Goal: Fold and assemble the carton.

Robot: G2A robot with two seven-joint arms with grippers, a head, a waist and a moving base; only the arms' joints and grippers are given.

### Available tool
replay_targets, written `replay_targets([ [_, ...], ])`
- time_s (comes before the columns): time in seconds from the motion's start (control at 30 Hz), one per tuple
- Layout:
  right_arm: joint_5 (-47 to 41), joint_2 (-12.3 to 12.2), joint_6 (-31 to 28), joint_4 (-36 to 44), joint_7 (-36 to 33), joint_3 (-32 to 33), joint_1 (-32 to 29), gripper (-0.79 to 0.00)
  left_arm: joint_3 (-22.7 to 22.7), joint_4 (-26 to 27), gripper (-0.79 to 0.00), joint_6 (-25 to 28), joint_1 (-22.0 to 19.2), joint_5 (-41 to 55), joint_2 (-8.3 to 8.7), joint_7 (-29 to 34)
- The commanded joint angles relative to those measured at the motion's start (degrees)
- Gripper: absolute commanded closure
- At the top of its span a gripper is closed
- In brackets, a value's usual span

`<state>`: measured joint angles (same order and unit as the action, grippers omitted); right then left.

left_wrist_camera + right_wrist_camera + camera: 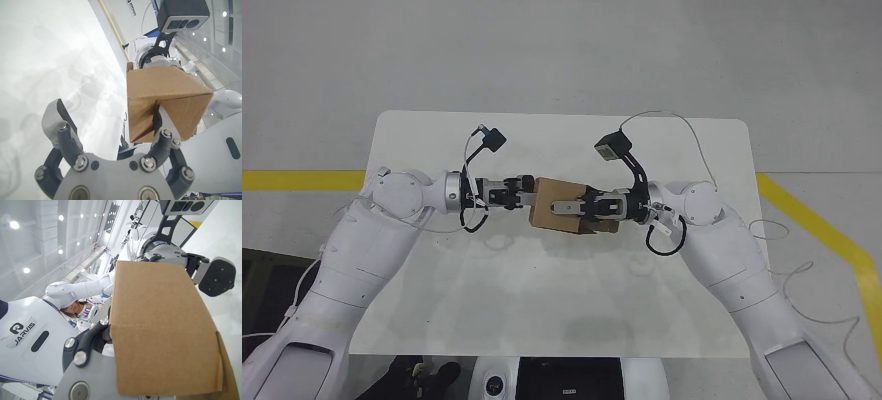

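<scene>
Left pincer (108, 104) spread wide at the carton's (170, 85) near end. One finger (163, 121) lies against the brown end panel, at the seam where the folded faces meet. The other finger (62, 113) stands well clear, with the white table (542, 300) behind it.

I see the carton between my two arms, over the middle of the table, its side panels squared up. From the opposite end the right pincer (560, 208) has hold of it. A finger runs along the top panel in the top view, and the same one shows beside the carton wall in the right wrist view. The cardboard hides where the second finger touches the carton, so I take the grip as closed on it rather than see it outright.

A loose flap (226, 361) juts out at the right arm's end. The carton's underside is clear of the table. To either side of the table, yellow lines (302, 180) mark the grey floor (542, 50).
</scene>
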<state>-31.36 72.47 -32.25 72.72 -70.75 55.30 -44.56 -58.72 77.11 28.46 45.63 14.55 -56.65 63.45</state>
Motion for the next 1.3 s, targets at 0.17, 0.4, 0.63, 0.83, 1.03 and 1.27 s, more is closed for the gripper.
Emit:
replay_targets([
  [0.17,2.4,-0.2,1.6,-0.9,1.1,0.6,0.1,0.000,-2.0,-0.9,-0.785,0.7,0.2,-1.7,0.42,-1.5],
  [0.4,6.4,-0.4,6.0,-2.9,2.6,0.3,0.5,0.000,-4.7,0.0,-0.785,3.1,1.2,-4.3,1.12,-2.7],
  [0.63,7.7,0.7,10.5,-9.4,0.6,-3.7,3.8,0.000,-8.3,1.7,-0.785,7.8,3.4,-9.4,2.01,-7.0],
  [0.83,7.5,2.6,11.1,-16.2,0.2,-7.6,7.2,0.000,-11.3,3.4,-0.785,12.3,5.4,-15.3,2.70,-11.4],
  [1.03,7.9,4.4,11.0,-22.0,0.4,-10.7,10.0,0.000,-13.4,5.1,-0.785,16.5,7.6,-22.3,3.21,-16.0],
  [1.27,8.3,6.1,10.5,-27.2,0.7,-12.8,12.4,-0.092,-15.6,6.9,-0.785,20.3,10.2,-29.7,3.72,-20.8],
])
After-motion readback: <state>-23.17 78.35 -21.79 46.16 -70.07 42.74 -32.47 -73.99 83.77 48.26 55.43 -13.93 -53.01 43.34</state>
